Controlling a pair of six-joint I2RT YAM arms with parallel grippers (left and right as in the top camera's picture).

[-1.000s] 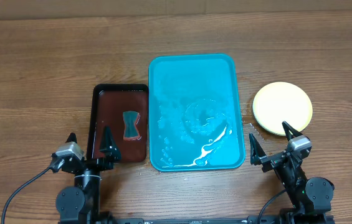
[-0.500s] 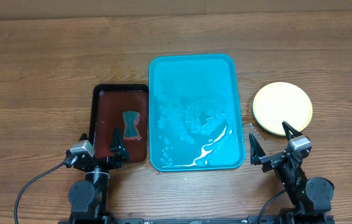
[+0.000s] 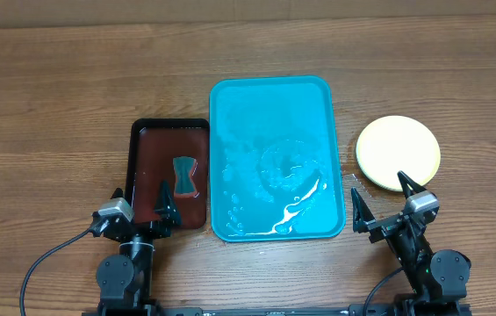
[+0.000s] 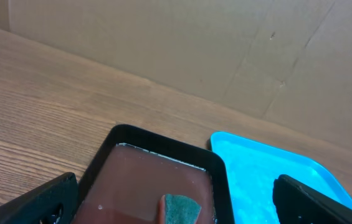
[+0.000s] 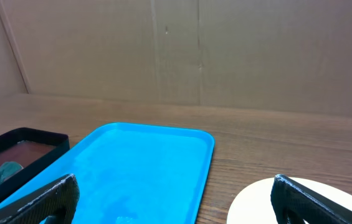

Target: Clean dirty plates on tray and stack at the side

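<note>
The turquoise tray [image 3: 274, 158] lies at the table's middle, wet, with no plates on it; it also shows in the left wrist view [image 4: 269, 171] and the right wrist view [image 5: 138, 168]. A pale yellow plate stack [image 3: 397, 151] sits on the table to the tray's right, and its edge shows in the right wrist view [image 5: 256, 202]. My left gripper [image 3: 140, 206] is open and empty at the near end of the black tray. My right gripper [image 3: 384, 200] is open and empty between the turquoise tray's near right corner and the plates.
A small black tray [image 3: 168, 171] with reddish-brown liquid lies left of the turquoise tray. A teal sponge [image 3: 184, 174] rests in it, also visible in the left wrist view [image 4: 179, 208]. Water drops lie near the plates. A cardboard wall stands behind the table.
My left arm moved right, from beside the black tray's near left corner to its near end. The right arm, tray and plates have not moved.
</note>
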